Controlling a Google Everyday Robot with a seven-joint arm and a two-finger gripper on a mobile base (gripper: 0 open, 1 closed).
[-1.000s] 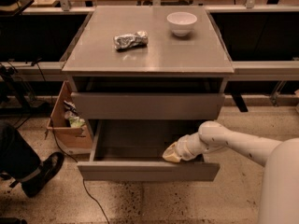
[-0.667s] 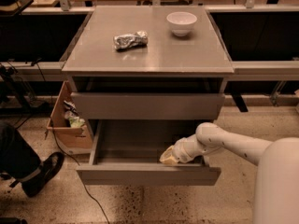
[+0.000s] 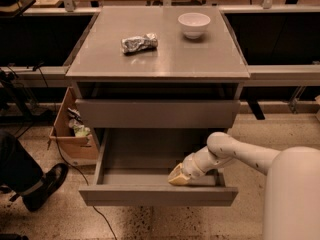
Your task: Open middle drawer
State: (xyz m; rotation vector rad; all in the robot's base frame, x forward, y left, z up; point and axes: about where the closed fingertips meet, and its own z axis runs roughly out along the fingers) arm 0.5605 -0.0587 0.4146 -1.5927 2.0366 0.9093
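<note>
The middle drawer (image 3: 150,195) is a wide shallow grey drawer with a plain flat front. It stands pulled well out from the grey cabinet (image 3: 160,59), and its grey inside is bare. My gripper (image 3: 179,176) is inside the drawer at the front right, its cream tip just behind the front panel. My white arm (image 3: 235,154) reaches in from the right. The grey drawer front (image 3: 157,114) above it is shut. Anything below the open drawer is hidden by it.
A white bowl (image 3: 194,24) and a crumpled foil packet (image 3: 139,43) lie on the cabinet top. A cardboard box (image 3: 70,134) stands left of the cabinet. A person's dark shoe (image 3: 42,186) and a cable are on the floor at left. My white body (image 3: 295,194) fills the lower right.
The middle drawer has slid further out toward me. My gripper has moved with it, forward and a little to the left.
</note>
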